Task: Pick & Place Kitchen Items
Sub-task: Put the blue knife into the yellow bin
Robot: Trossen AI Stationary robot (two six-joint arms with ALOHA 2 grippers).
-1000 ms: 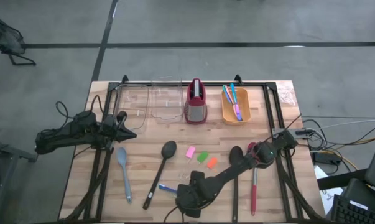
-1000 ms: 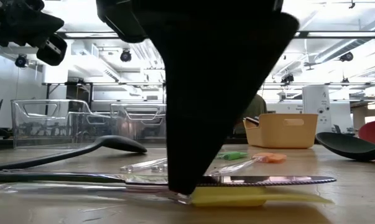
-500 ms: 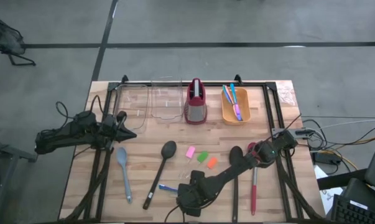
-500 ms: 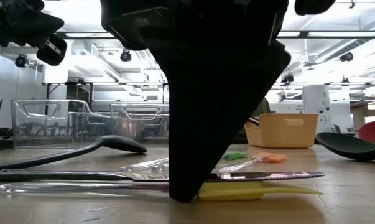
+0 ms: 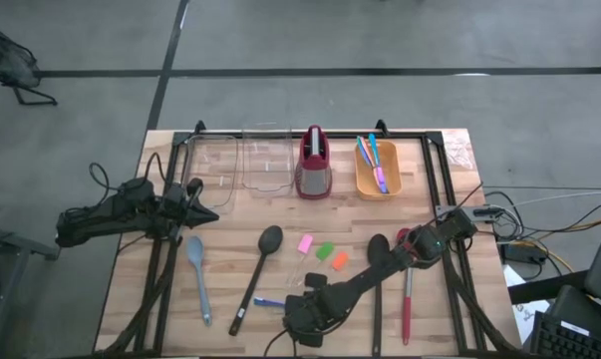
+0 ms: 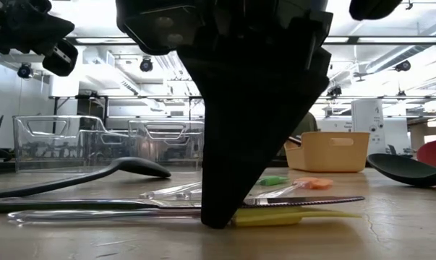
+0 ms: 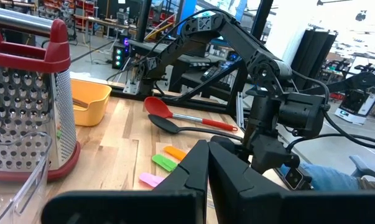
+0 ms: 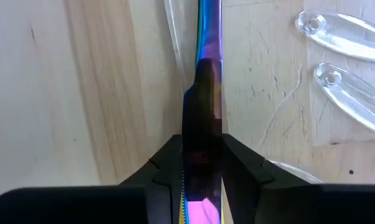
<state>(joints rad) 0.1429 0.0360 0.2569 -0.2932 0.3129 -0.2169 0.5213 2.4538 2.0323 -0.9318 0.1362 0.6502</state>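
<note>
Clamping an iridescent knife [image 8: 206,93] flat on the table's near edge, the right gripper [image 8: 201,163] pinches its blade between both fingers. Clear cutlery [image 8: 349,99] lies just beside, toward two o'clock. Farther off at about half past ten, the left gripper [image 7: 208,163] hovers clenched, empty.

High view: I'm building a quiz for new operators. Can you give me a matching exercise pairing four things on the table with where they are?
Things:
1. grater
2. grey-blue spoon
3. iridescent knife
4. red spoon

Places:
A. between the right gripper's fingers
B. between the clear bin and the orange bin
C. by the left gripper
D. near the table's right side

Pairs: 1-B, 2-C, 3-A, 4-D
</note>
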